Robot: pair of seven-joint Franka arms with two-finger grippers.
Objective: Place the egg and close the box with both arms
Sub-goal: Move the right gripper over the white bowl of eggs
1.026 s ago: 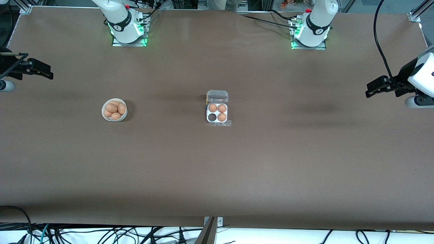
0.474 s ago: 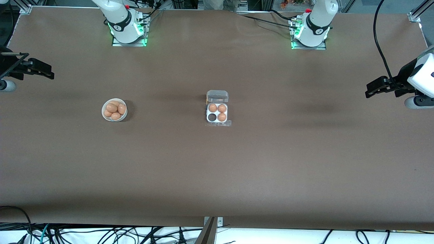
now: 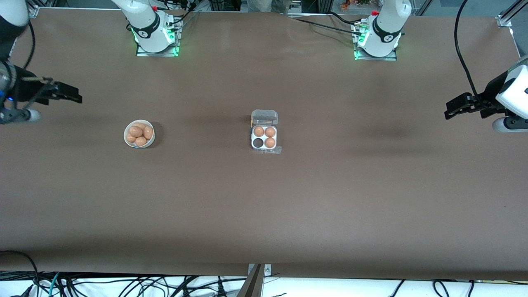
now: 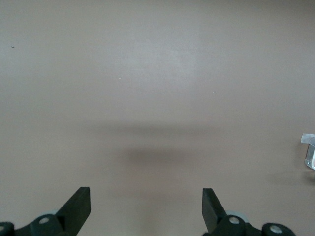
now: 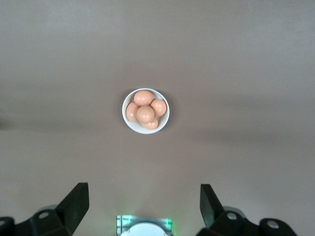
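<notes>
The clear egg box (image 3: 264,137) sits mid-table with its lid (image 3: 264,117) open and standing up. Three brown eggs fill its cells; the cell (image 3: 258,142) nearest the front camera toward the right arm's end is empty. A corner of the box shows in the left wrist view (image 4: 309,152). A white bowl (image 3: 126,139) holds several brown eggs (image 3: 139,133); both show in the right wrist view, the bowl (image 5: 165,123) and its eggs (image 5: 144,113). My right gripper (image 3: 77,99) is open in the air over the table's right-arm end, apart from the bowl; its own view shows it too (image 5: 143,204). My left gripper (image 3: 448,111) is open and waits over the left-arm end, and shows in its own view (image 4: 146,206).
The two arm bases (image 3: 156,39) (image 3: 376,41) stand at the table's edge farthest from the front camera. The right arm's base shows in the right wrist view (image 5: 144,226). Cables hang along the edge nearest the front camera. Bare brown tabletop lies around the box and bowl.
My right gripper has moved in from the table's end toward the bowl. The left arm, the box and the bowl have not moved.
</notes>
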